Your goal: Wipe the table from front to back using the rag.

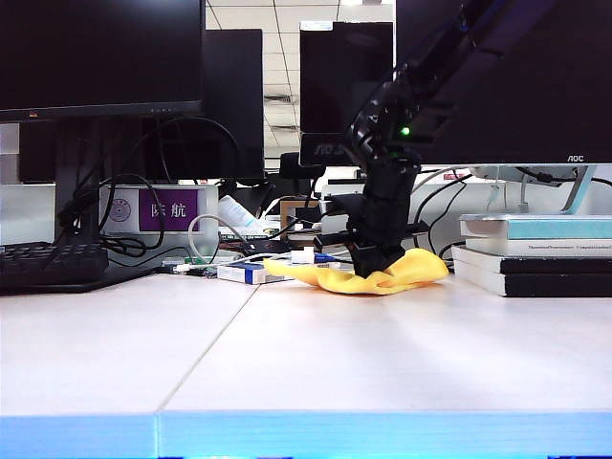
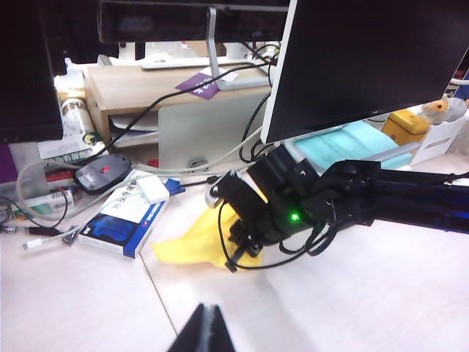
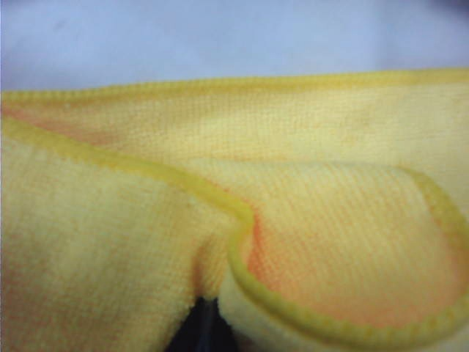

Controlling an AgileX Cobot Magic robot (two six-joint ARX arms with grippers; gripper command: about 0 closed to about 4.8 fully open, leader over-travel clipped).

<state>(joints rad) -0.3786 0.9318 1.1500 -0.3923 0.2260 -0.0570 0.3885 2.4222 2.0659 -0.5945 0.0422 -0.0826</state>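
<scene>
The bright yellow rag (image 1: 411, 271) lies crumpled far back on the off-white table (image 1: 306, 354), just in front of the monitors. My right gripper (image 1: 375, 263) points down into it, and its black arm comes in from the upper right. Yellow cloth (image 3: 330, 220) fills the right wrist view, with folds bunched at the shut tips of the right gripper (image 3: 205, 312). In the left wrist view the rag (image 2: 190, 242) shows under the right arm (image 2: 293, 205). My left gripper (image 2: 209, 315) hovers shut and empty over bare table (image 2: 352, 293), short of the rag.
A stack of books (image 1: 535, 253) stands right of the rag. A small white-and-blue box (image 1: 241, 273) and cables lie to its left. A keyboard (image 1: 48, 263) sits at the far left. Monitors and a wooden riser (image 2: 146, 88) line the back. A mouse (image 2: 102, 174) rests near the cables.
</scene>
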